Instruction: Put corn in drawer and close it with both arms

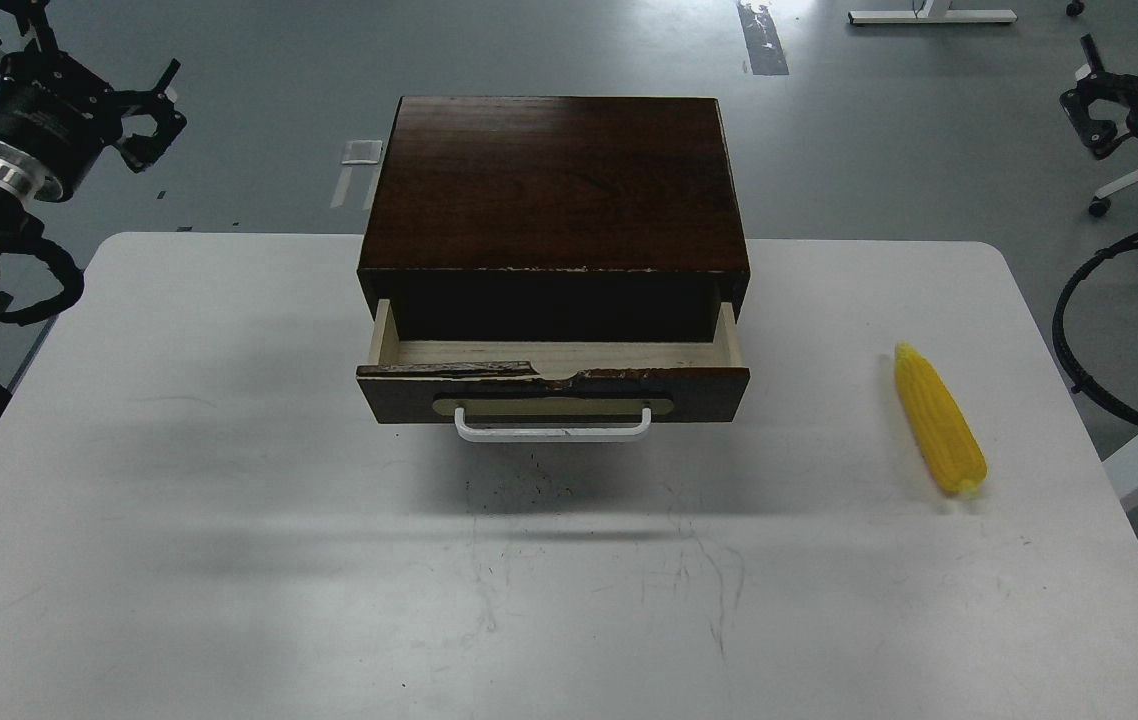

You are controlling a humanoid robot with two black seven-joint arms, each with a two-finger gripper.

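Left gripper: raised at the upper left, off the table's far-left corner. Claw fingers look spread, nothing between them. Reads as open and empty.
Right gripper: raised at the upper right edge, past the table's far-right corner. Seen dark and partly cut off by the picture edge; fingers can't be told apart, so can't say if open or closed. Nothing visibly held.
Corn: lying flat on the table, on the right gripper's side, nearer the robot than that gripper and well apart from it. Tapered tip points away from the robot, blunt end towards it. Well apart from the left gripper, on the other side of the box.
Drawer: pulled part-way out of the box, towards the robot, roughly midway between the two grippers and nearer the robot than both. Pale wood inside, no contents in the part that shows. Top front edge chipped.
Handle: white bar on a brass-coloured plate, on the drawer front, facing the robot. Neither gripper touches it.
Box: dark brown wood, on the table's far middle, between the grippers.
Table: white, scuffed in front of the drawer.
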